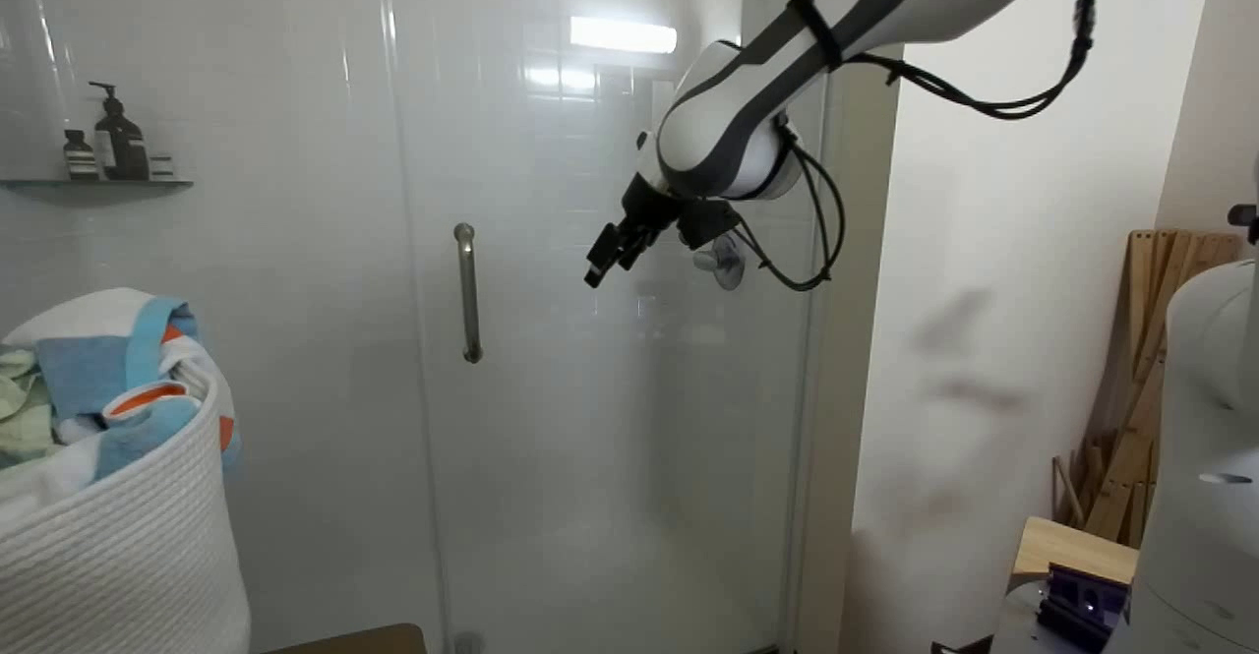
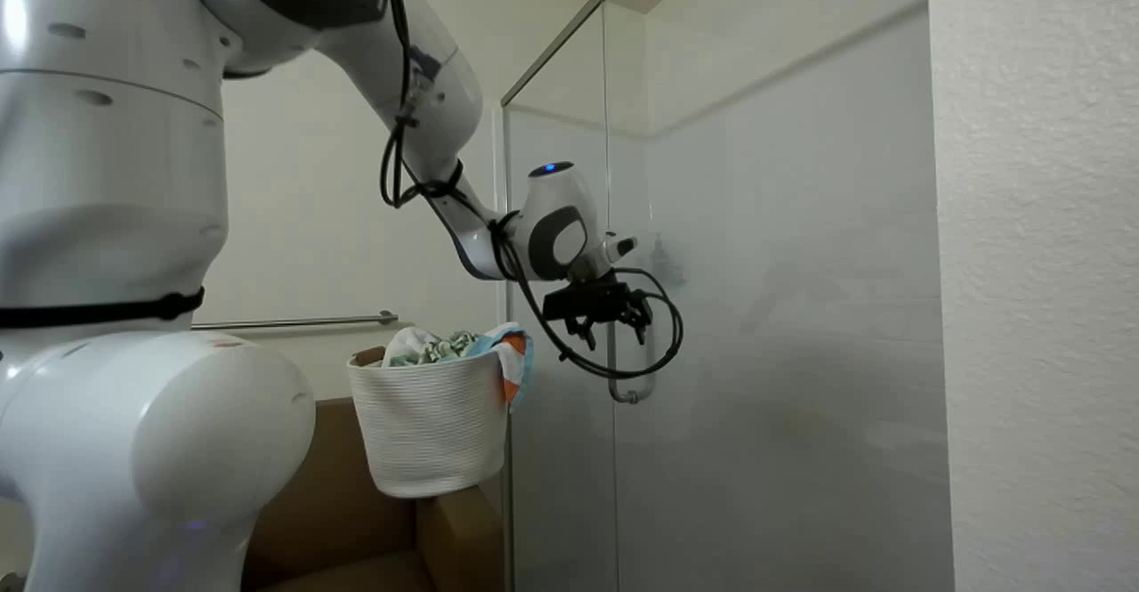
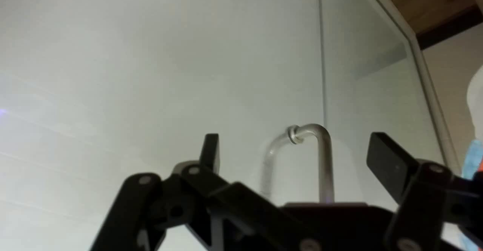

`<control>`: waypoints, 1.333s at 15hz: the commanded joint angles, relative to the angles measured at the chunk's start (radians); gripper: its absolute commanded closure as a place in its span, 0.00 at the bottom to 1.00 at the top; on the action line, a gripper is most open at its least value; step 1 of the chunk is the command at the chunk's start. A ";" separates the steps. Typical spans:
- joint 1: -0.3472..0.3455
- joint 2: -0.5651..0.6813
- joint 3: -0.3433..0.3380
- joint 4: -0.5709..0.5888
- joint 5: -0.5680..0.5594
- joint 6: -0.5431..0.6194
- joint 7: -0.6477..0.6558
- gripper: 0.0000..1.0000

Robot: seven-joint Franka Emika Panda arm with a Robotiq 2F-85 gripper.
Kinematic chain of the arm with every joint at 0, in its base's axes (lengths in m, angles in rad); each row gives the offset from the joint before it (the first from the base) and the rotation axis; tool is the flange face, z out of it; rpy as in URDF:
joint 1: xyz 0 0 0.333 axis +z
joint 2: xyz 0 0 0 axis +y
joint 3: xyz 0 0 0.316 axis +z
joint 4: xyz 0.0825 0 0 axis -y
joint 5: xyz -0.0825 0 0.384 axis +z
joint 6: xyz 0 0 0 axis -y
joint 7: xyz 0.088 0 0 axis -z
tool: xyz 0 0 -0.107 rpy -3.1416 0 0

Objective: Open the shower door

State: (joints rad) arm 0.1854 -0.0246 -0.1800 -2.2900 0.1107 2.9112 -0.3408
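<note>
The shower door is a tall clear glass panel in both exterior views. It stands in line with the fixed glass panel and looks closed. Its silver-grey bar handle is vertical near the seam; in the wrist view the handle shows between my fingers but beyond them, its lower part hidden by the gripper. My gripper is open and empty, tilted downward, apart from the handle. In an exterior view the gripper overlaps the handle. The open fingers show in the wrist view.
A white woven basket with towels sits on a brown armchair beside the fixed panel. A wall borders the hinge side. Black cables loop from my wrist. A shelf holds bottles behind the glass.
</note>
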 commanded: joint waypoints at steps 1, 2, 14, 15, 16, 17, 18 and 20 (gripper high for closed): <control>0.057 0.143 0.072 0.191 0.281 -0.013 -0.240 0.00; 0.023 0.177 0.133 0.254 0.363 -0.040 -0.316 0.00; -0.255 0.310 0.250 0.496 0.525 -0.389 -0.513 0.00; -0.278 0.313 0.272 0.500 0.554 -0.403 -0.552 0.00; -0.288 0.309 0.283 0.494 0.562 -0.405 -0.569 0.00; -0.266 0.297 0.266 0.473 0.506 -0.372 -0.485 0.00; -0.274 0.300 0.274 0.475 0.516 -0.375 -0.501 0.00; -0.278 0.302 0.279 0.476 0.518 -0.376 -0.508 0.00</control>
State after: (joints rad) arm -0.0809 0.2772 0.0859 -1.8149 0.6372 2.5344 -0.8554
